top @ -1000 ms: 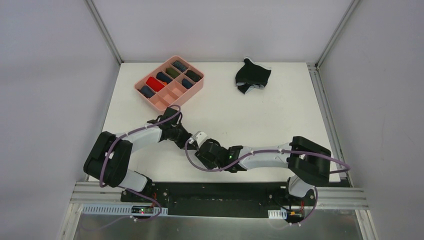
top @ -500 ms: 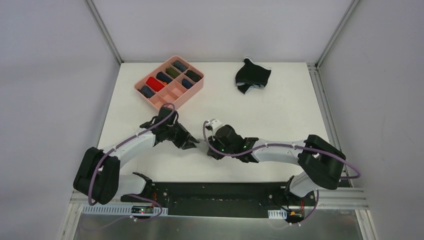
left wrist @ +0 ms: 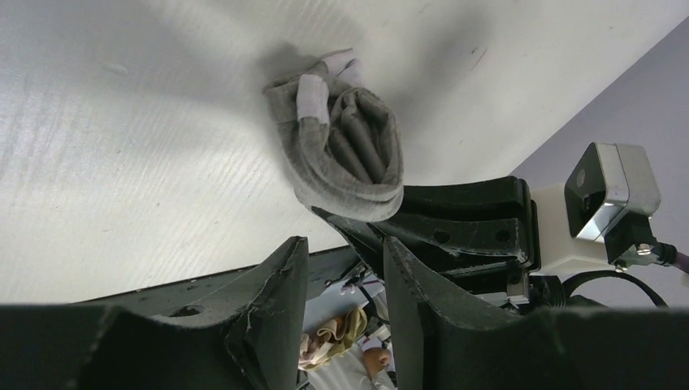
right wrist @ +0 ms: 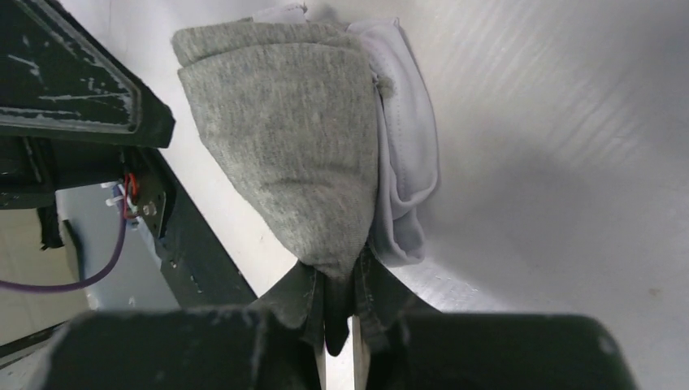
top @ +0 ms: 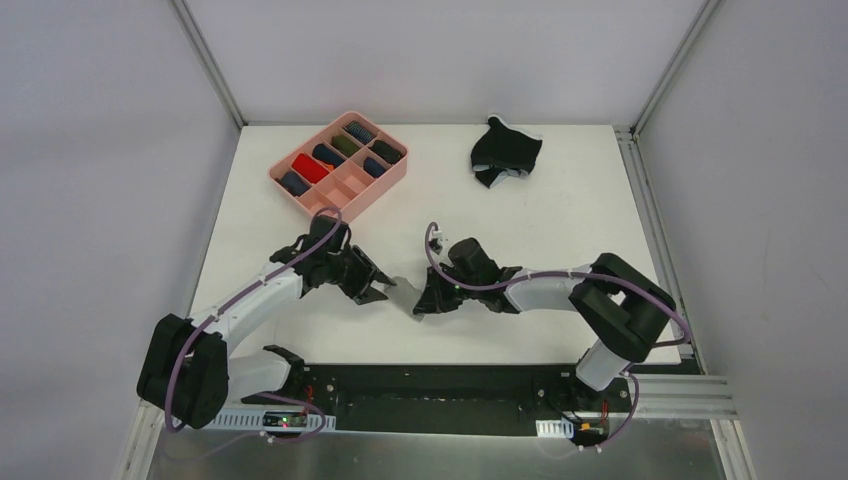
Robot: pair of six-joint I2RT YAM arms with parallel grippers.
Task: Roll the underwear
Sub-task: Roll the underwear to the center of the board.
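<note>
The grey underwear [top: 402, 293] is a loosely folded bundle lying on the white table between my two grippers. My right gripper [top: 424, 301] is shut on its narrow end; in the right wrist view the bundle [right wrist: 284, 138] spreads out from the pinched fingertips [right wrist: 335, 286], with a paler fold beside it. My left gripper [top: 377, 291] is open and empty just left of the bundle; in the left wrist view the bundle [left wrist: 345, 150] lies beyond its spread fingers [left wrist: 280, 301]. The black underwear [top: 505, 152] lies crumpled at the far right of the table.
A pink compartment tray [top: 382, 184] with several rolled items stands at the far left. The black rail along the table's near edge [top: 450, 385] runs in front of the grippers. Grey walls enclose the table on three sides.
The right arm has swung its wrist away from the near edge while the fingertips stayed near the same spot. The grippers have drawn slightly apart, and the grey bundle now shows between them.
</note>
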